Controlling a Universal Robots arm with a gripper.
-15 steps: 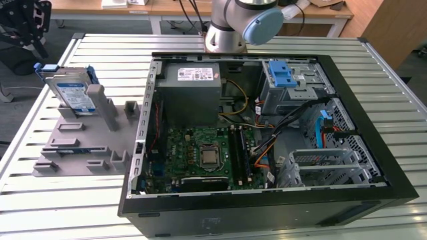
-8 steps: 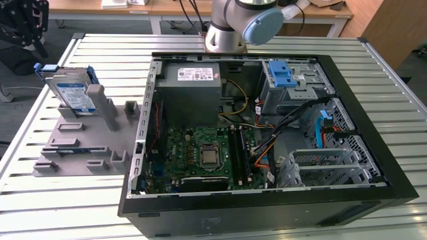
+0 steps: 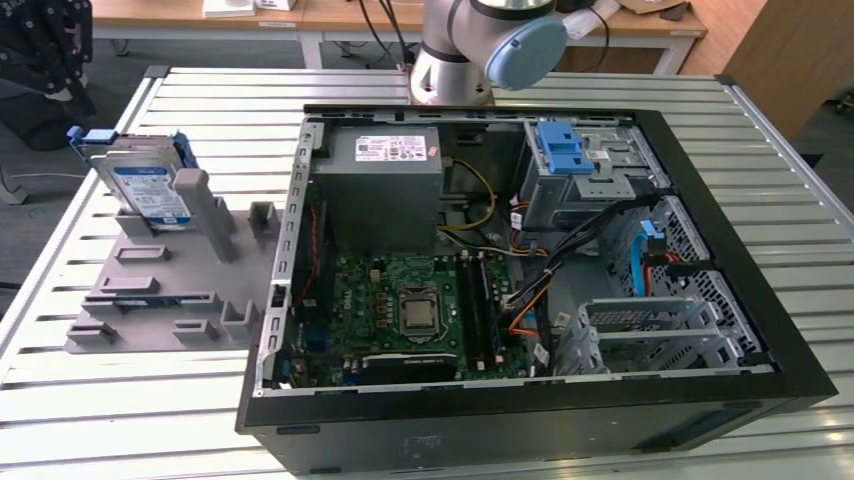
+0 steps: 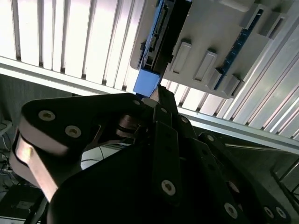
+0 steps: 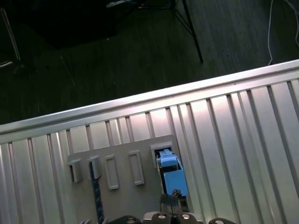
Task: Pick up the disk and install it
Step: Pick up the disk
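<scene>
The disk (image 3: 144, 185), silver with a white-and-blue label and a blue carrier frame, stands on edge in a slot of the grey holder (image 3: 160, 300) on the table at the exterior view's left. In the first wrist view I look down on the disk's blue top edge (image 5: 172, 175) in the holder (image 5: 121, 196), with my gripper (image 5: 174, 195) above it and apart from it. In the second wrist view the black fingers meet at the gripper's tip (image 4: 158, 93), close to the blue corner of the disk (image 4: 147, 83). The gripper is shut and holds nothing.
An open computer case (image 3: 747, 390) lies on the slatted metal table (image 3: 801, 250), to the right of the holder in the exterior view. Inside are a grey power supply (image 3: 394, 185), a motherboard (image 3: 414, 310), a blue-latched drive bay (image 3: 567, 150) and a metal drive cage (image 3: 654, 330).
</scene>
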